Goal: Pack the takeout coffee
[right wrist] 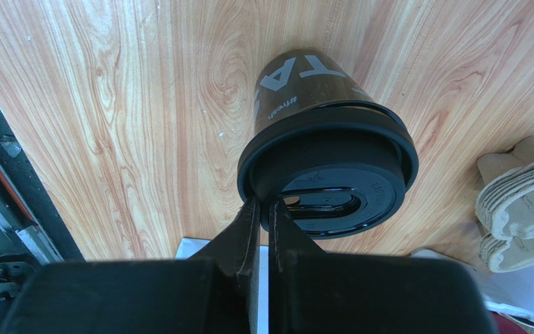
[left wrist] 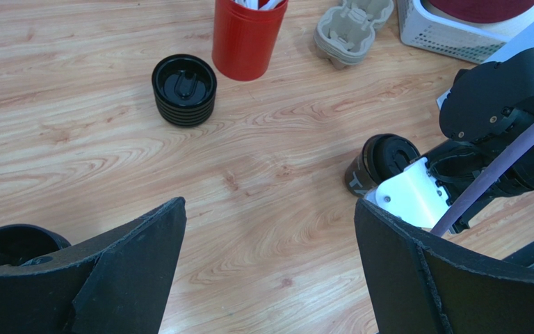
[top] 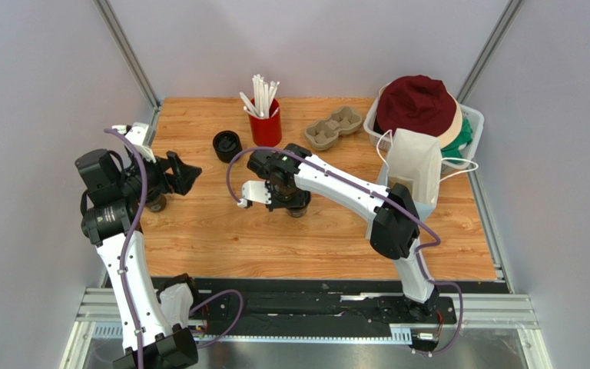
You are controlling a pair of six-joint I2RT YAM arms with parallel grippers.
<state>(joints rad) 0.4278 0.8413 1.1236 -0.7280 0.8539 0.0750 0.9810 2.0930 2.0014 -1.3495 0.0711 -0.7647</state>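
The takeout coffee (right wrist: 304, 90) is a brown paper cup with white lettering and a black lid (right wrist: 339, 174). It stands upright on the wooden table near the middle (top: 299, 207) and shows at the right of the left wrist view (left wrist: 381, 161). My right gripper (right wrist: 263, 206) comes down from above it. Its fingers are pressed together and their tips rest against the near rim of the lid. My left gripper (left wrist: 270, 271) hovers wide open over bare wood at the table's left (top: 186, 174), well apart from the cup and holding nothing.
A squat stack of black lids (top: 227, 146) and a red cup of white straws (top: 266, 123) stand at the back. Beside them lie a cardboard cup carrier (top: 334, 127), a white basket (top: 471, 115) holding a maroon hat, and a white paper bag (top: 413, 165). Another dark cup (top: 156, 204) sits under the left arm.
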